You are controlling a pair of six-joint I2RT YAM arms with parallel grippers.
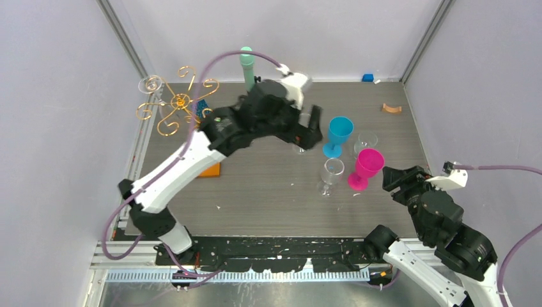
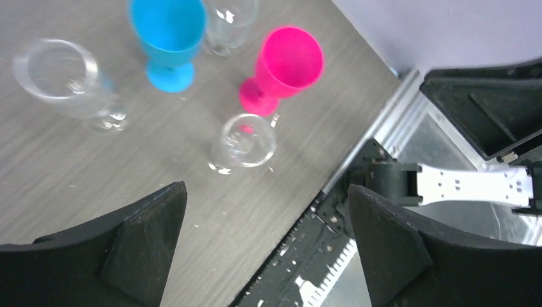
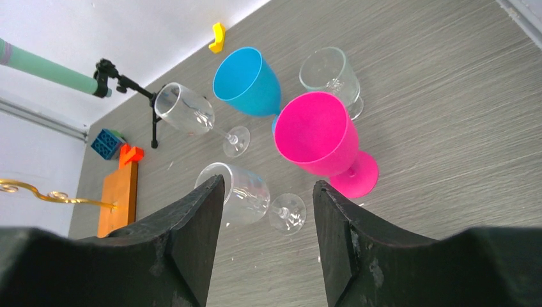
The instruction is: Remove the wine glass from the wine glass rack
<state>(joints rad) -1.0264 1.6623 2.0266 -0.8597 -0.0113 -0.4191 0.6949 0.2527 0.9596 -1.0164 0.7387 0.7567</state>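
Zero hold at left gripper (image 2: 265,192), spread wide, right of the wine glass rack (image 1: 181,100); right gripper (image 3: 268,184) likewise parted, empty, farther right. Lift clear of the nearby clear glass (image 3: 185,107), then take the wine glass (image 1: 152,83) hanging at the rack's left scroll by its stem.

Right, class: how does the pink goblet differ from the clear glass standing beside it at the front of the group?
The pink goblet is opaque and solidly coloured; the clear glass is see-through. The pink goblet has a thick stem flaring into its foot; the clear glass has a thin stem on a flat disc foot. The pink goblet stands nearer the right arm, with the clear glass to its left. Both stand upright and empty on the table.
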